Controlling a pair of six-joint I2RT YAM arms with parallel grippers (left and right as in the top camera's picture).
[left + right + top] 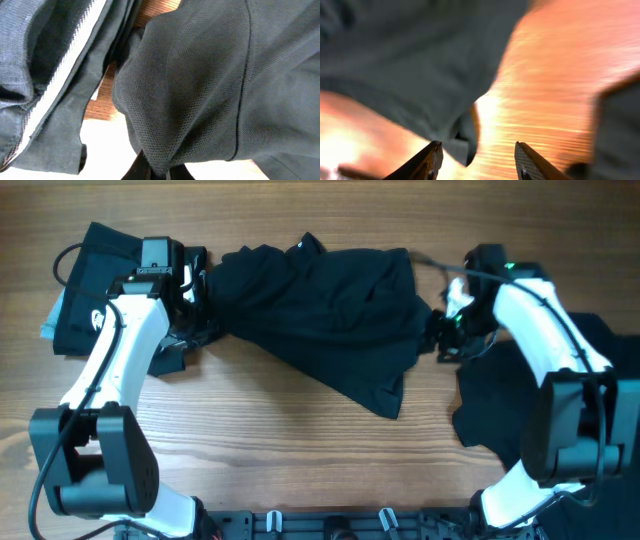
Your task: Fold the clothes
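Note:
A black garment (320, 310) of the clothes lies bunched across the middle of the wooden table. My left gripper (200, 292) is at its left end, shut on a pinch of the mesh fabric (200, 90), which rises from the closed jaws of that gripper (159, 172). At the garment's right edge my right gripper (440, 332) stands open. In the right wrist view a corner of the dark fabric (465, 142) lies on the table beyond the spread fingers (431, 160) of this gripper (477, 160), not pinched. That view is blurred.
More black clothes (500, 405) lie at the right under the right arm. A dark pile (85, 290) with a white logo and a light blue edge sits at the far left; a white-striped piece (60, 75) of it shows beside the held fabric. Bare wood (300, 450) fills the front.

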